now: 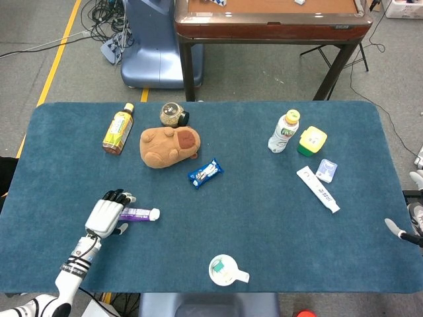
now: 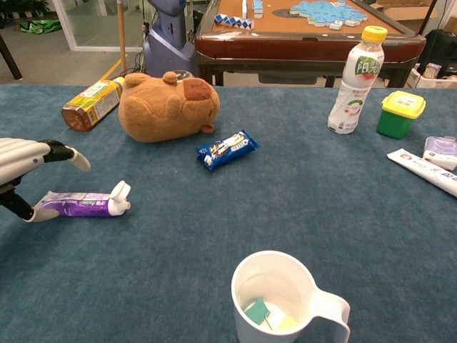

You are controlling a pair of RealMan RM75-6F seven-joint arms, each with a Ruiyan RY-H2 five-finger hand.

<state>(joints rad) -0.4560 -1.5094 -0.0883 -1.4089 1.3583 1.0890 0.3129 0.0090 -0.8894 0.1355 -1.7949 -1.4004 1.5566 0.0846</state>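
Note:
A purple tube with a white cap lies flat on the blue table, cap pointing right; it also shows in the chest view. My left hand is over the tube's tail end at the front left. In the chest view the left hand arches its fingers above the tail, and its thumb touches the tail's tip; nothing is lifted. Only a sliver of my right hand shows at the right edge of the head view, off the table, and its fingers cannot be read.
A brown plush, tea bottle and small jar sit at the back left. A blue snack pack lies mid-table. A water bottle, green tub, white tube and white mug are elsewhere.

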